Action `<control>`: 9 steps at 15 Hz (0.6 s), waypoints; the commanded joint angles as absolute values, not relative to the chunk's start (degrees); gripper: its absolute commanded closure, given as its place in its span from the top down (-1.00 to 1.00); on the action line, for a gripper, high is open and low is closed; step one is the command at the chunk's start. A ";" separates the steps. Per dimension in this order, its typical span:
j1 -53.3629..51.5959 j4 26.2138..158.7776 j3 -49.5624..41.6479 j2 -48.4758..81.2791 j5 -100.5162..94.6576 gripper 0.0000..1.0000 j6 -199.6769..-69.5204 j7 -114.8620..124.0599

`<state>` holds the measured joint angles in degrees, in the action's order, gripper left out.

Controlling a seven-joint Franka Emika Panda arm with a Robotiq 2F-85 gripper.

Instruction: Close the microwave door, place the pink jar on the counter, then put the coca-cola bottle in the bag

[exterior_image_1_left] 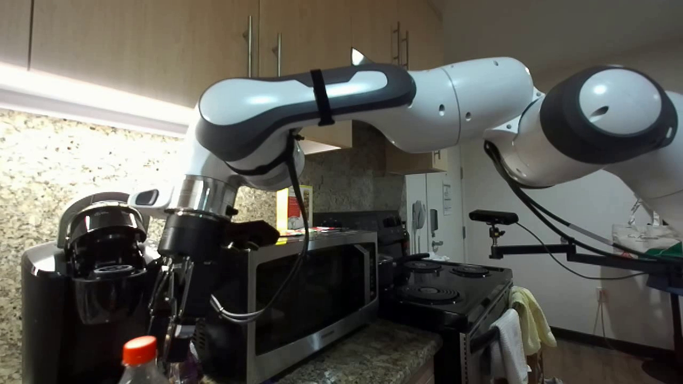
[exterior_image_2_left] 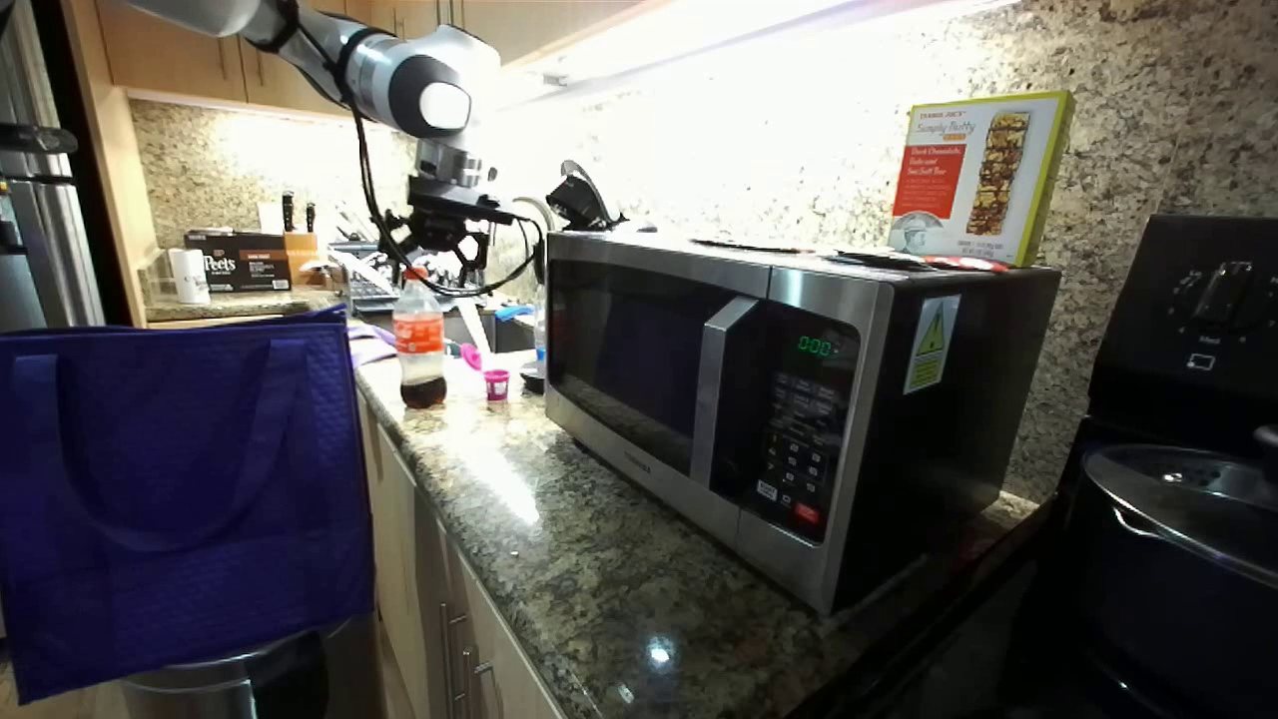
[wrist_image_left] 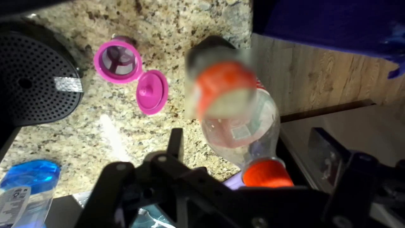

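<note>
The microwave door (exterior_image_2_left: pixel 629 350) is closed flush against the microwave. On the counter (exterior_image_2_left: pixel 599 559) stands the pink jar (exterior_image_2_left: pixel 496 385), uncapped, with its pink lid (wrist_image_left: pixel 150 91) beside it in the wrist view. The coca-cola bottle (exterior_image_2_left: pixel 420 345) is upright near the counter's front edge, some dark drink at its bottom. My gripper (wrist_image_left: pixel 245 136) is open over the bottle's top, one finger on either side of the orange cap (wrist_image_left: pixel 267 173), with visible gaps between. A blurred patch hides part of the bottle in the wrist view. The purple bag (exterior_image_2_left: pixel 190 529) hangs open beyond the counter edge.
A black coffee maker (exterior_image_1_left: pixel 106 266) stands close behind the arm. A bottle with blue liquid (wrist_image_left: pixel 31 177) and a round perforated black tray (wrist_image_left: pixel 28 85) lie near the jar. A snack-bar box (exterior_image_2_left: pixel 978 180) stands on the microwave. The stove (exterior_image_1_left: pixel 437 288) adjoins the counter.
</note>
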<state>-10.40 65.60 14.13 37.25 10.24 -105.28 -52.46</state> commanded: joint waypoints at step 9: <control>-13.70 63.69 14.20 37.80 9.01 1.00 -99.42 -51.10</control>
<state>-12.98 65.53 14.31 37.58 10.07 -101.32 -51.34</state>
